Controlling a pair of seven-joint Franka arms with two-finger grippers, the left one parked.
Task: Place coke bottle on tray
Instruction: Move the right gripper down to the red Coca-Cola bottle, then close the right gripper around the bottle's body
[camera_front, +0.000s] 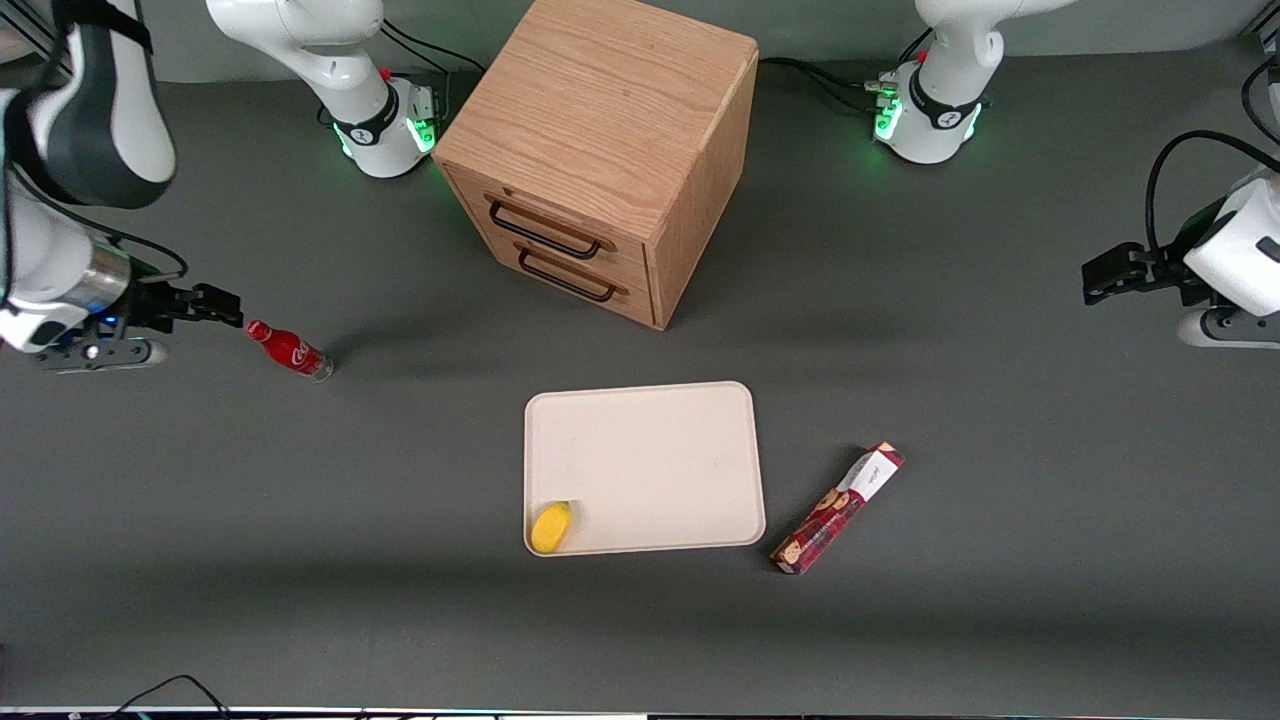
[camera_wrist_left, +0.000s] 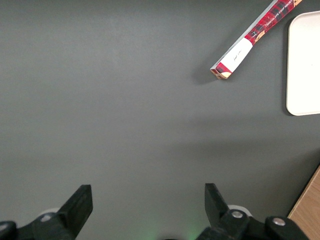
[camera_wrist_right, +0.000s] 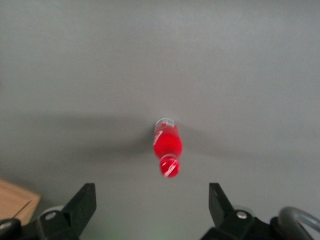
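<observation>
The coke bottle (camera_front: 289, 350) is a small red bottle with a red cap and a clear base. It stands upright on the grey table toward the working arm's end. The right wrist view looks down on it (camera_wrist_right: 167, 149). My right gripper (camera_front: 222, 305) hangs well above the bottle's cap; in the right wrist view the gripper (camera_wrist_right: 152, 202) is open and empty, with its fingers wide apart and the bottle just ahead of the gap. The cream-beige tray (camera_front: 650, 440) lies flat in the middle of the table, nearer the front camera than the cabinet.
A wooden drawer cabinet (camera_front: 600, 150) stands farther from the front camera than the tray. A small yellow object (camera_front: 551, 527) lies in a near corner of the tray. A long dark-red cookie box (camera_front: 838, 508) lies beside the tray, toward the parked arm's end.
</observation>
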